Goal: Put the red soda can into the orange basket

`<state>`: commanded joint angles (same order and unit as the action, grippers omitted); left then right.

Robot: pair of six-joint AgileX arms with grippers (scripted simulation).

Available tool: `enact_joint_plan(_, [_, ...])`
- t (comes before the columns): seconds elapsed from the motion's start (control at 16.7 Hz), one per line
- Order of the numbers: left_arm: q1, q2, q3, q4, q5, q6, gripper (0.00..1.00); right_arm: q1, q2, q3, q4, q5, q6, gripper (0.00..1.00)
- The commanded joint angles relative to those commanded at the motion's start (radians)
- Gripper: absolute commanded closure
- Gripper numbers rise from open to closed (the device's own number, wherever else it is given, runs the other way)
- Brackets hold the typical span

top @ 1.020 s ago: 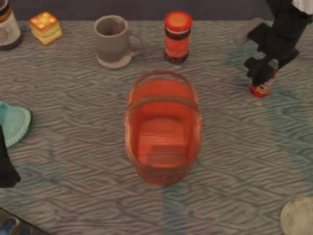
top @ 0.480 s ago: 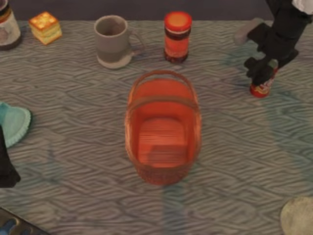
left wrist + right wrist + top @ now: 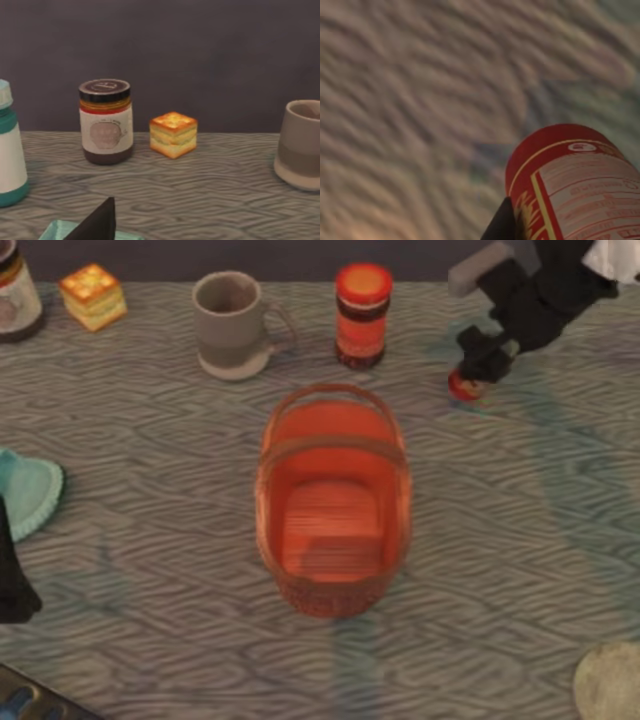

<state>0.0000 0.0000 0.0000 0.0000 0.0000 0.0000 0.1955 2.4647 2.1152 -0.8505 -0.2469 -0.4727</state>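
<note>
The red soda can [image 3: 466, 387] hangs tilted above the table at the back right, with my right gripper [image 3: 484, 360] shut on it. Only its lower end shows under the black fingers in the top view. The right wrist view shows the can's [image 3: 572, 185] red side with yellowish print, a dark fingertip [image 3: 501, 225] pressed against it. The orange basket [image 3: 404, 490] stands in the middle of the table, its handle arched across it, to the left of and nearer than the can. My left gripper [image 3: 12, 585] is parked at the left edge, open.
Along the back stand a grey mug [image 3: 232, 322], a red-orange jar [image 3: 362, 315], a yellow cube [image 3: 92, 295] and a dark-lidded jar [image 3: 15, 290]. A teal object [image 3: 25, 490] lies at the left edge. A pale disc [image 3: 608, 682] sits at the front right corner.
My right gripper has lifted the can off the table and carried it left and toward the back, tilting it. The left arm and the basket have not moved.
</note>
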Motion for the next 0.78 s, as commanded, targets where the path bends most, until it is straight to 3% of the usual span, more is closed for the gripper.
enact_joint_plan(0.18, [0.0, 0.0, 0.0, 0.0, 0.0, 0.0, 0.0, 0.023, -0.062, -0.141, 0.281, -0.14, 0.086, 1.0])
enact_joint_plan(0.78, [0.0, 0.0, 0.0, 0.0, 0.0, 0.0, 0.0, 0.11, -0.309, -0.68, 1.295, -0.655, 0.402, 1.0])
